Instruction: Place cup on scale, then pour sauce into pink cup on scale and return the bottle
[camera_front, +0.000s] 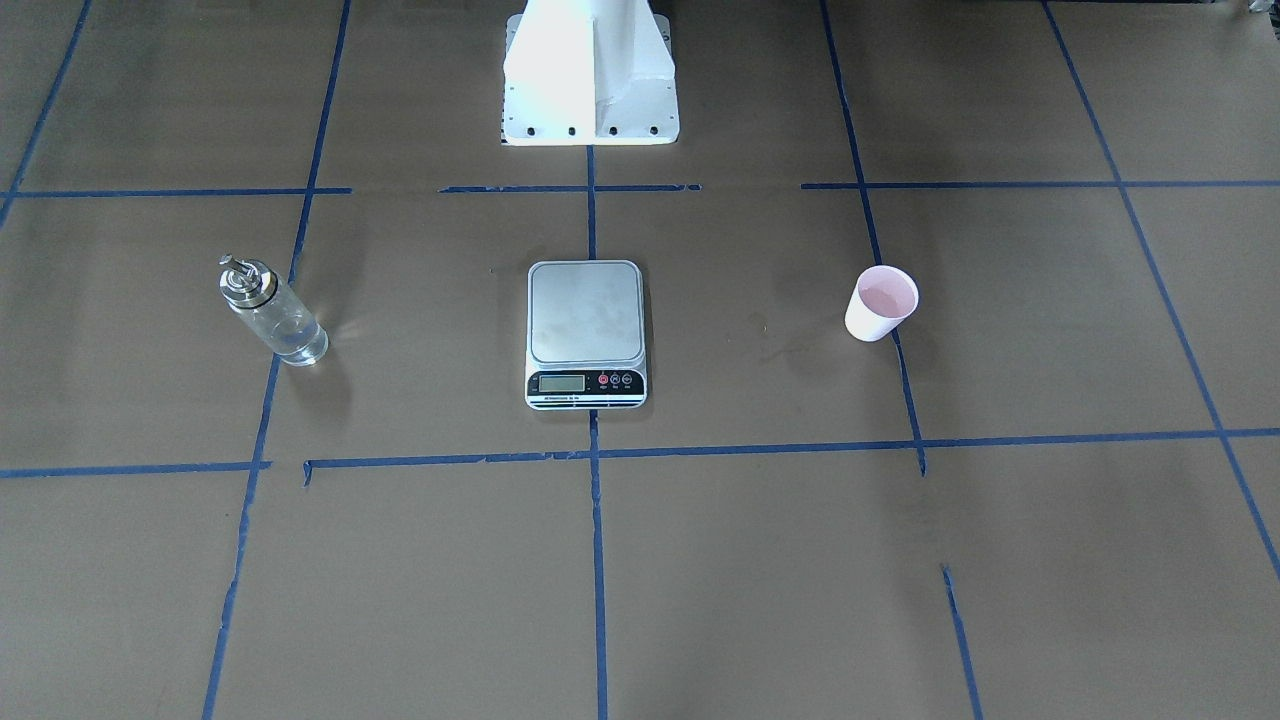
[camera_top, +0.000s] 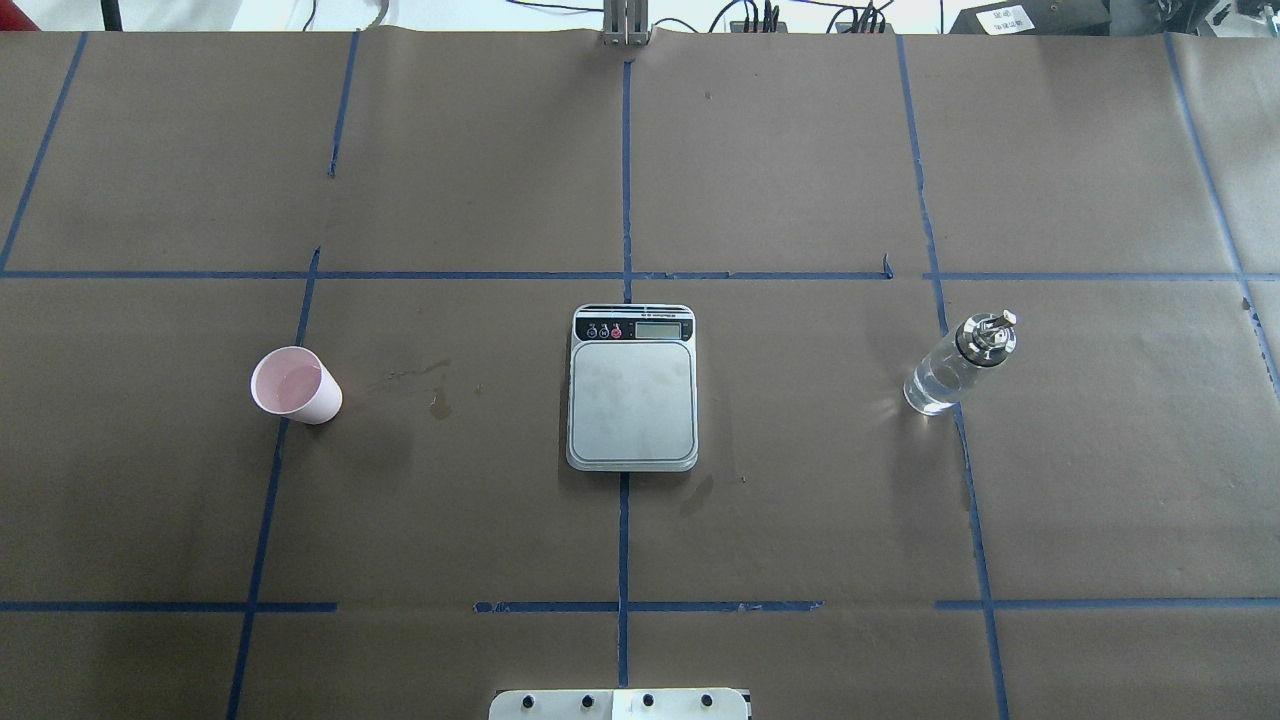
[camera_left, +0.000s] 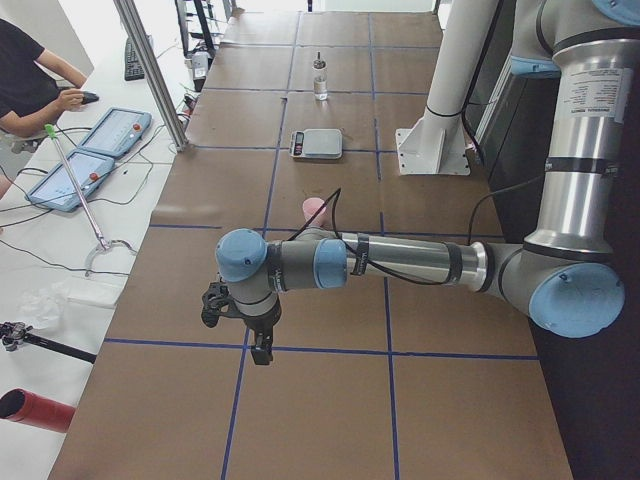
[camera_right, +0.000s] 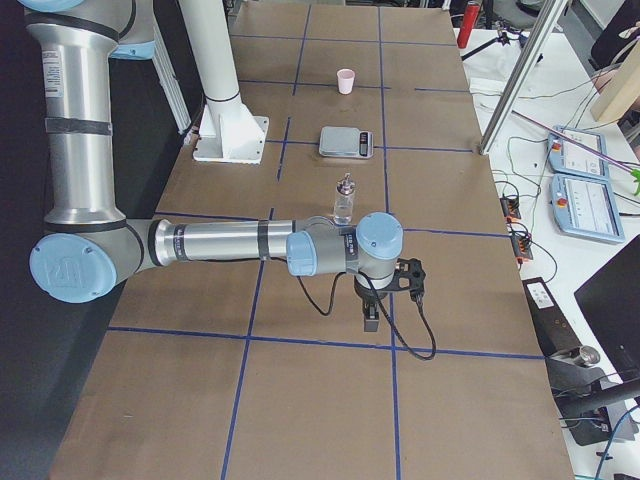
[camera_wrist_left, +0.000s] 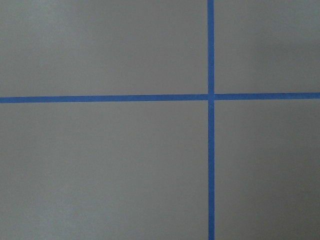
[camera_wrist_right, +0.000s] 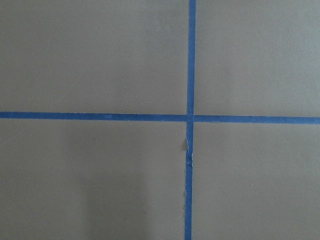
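Note:
The pale pink cup (camera_top: 295, 386) stands upright on the brown paper on my left side, apart from the scale; it also shows in the front view (camera_front: 880, 303). The scale (camera_top: 632, 388) lies at the table's middle with a bare platform (camera_front: 586, 333). The clear glass bottle (camera_top: 960, 362) with a silver spout stands on my right side (camera_front: 272, 311). My left gripper (camera_left: 262, 350) hangs over the table's left end, far from the cup (camera_left: 314, 208). My right gripper (camera_right: 368, 318) hangs over the right end, far from the bottle (camera_right: 344, 200). I cannot tell whether either is open or shut.
The table is covered in brown paper with a blue tape grid (camera_wrist_left: 210, 96). The white robot base (camera_front: 590, 75) stands behind the scale. Beyond the table's far edge are tablets (camera_left: 85, 160), cables and an operator (camera_left: 30, 80).

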